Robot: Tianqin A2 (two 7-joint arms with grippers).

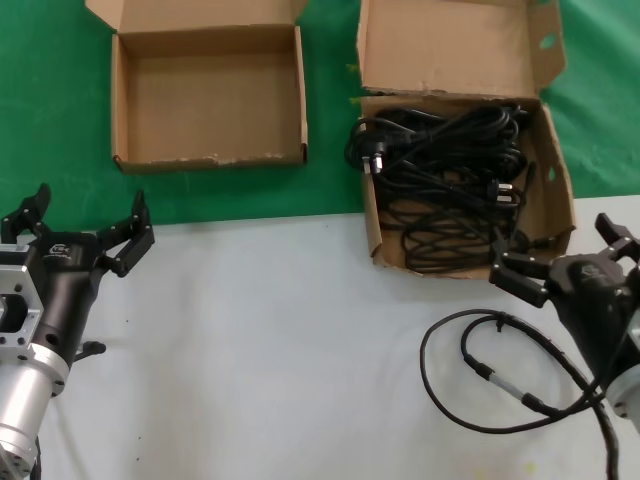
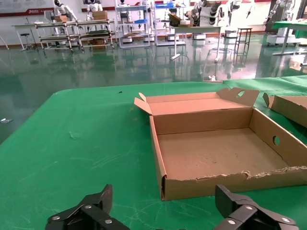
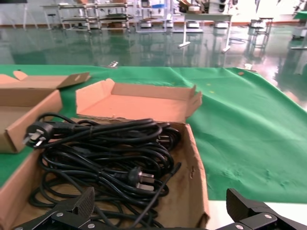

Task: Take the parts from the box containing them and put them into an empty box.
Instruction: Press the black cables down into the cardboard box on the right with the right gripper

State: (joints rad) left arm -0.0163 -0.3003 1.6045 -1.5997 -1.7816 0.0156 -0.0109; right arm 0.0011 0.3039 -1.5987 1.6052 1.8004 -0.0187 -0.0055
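Cords [image 1: 445, 185] all sit in the holed box [image 1: 551, 180]; small box [image 1: 120, 110] holds nothing. My left tool [image 1: 88, 225] and right tool [image 1: 565, 262] hang spread wide.

Your black power cords [image 1: 450, 180] lie heaped and tangled in the larger brown cardboard box [image 1: 553, 170], on the right. One plug [image 1: 369, 158] pokes over its left wall, prongs showing; a second plug [image 3: 139, 177] rests mid-pile. You probably can't count the bundles, since they overlap. That box's tall back flap [image 1: 450, 45] stands open, and its front wall looks bent. To its left, well apart, your smaller squarish box [image 1: 120, 105] sits open with low walls and a frayed front edge [image 2: 268, 173].
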